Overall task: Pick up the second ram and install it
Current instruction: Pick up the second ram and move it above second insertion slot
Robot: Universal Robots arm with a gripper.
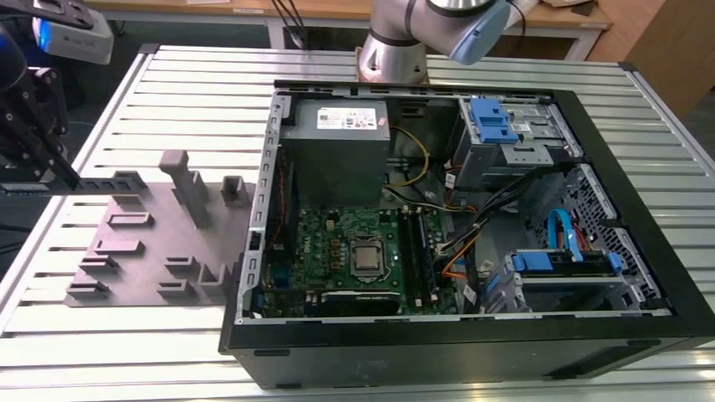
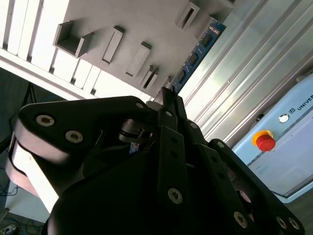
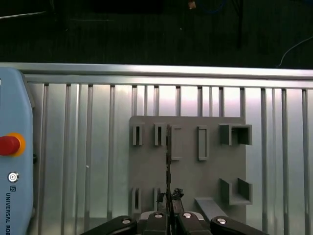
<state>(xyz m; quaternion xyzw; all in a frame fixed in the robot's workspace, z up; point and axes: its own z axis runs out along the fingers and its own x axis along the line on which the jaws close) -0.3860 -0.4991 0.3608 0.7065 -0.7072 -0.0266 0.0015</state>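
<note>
The second ram [image 2: 196, 53] is a thin blue-green board with black chips, sticking out from my fingertips. In the first wrist view the ram [image 3: 168, 161] shows edge-on as a dark line over the grey fixture plate [image 3: 210, 171]. My gripper [image 2: 166, 95] [image 3: 169, 211] is shut on the middle part of it. In the exterior view the gripper [image 1: 37, 167] hangs at the far left, above and beside the fixture plate [image 1: 146, 243], with the ram [image 1: 25, 189] as a thin strip under it. The motherboard's long black slots [image 1: 417, 243] lie in the open computer case, far from the gripper.
The open case [image 1: 447, 352] holds a power supply [image 1: 335, 126], blue drive cages [image 1: 491, 117] and loose cables. Grey fixture blocks [image 1: 184, 184] stand up from the plate. A control pendant with a red button [image 3: 9, 145] lies on the slatted metal table [image 1: 134, 352].
</note>
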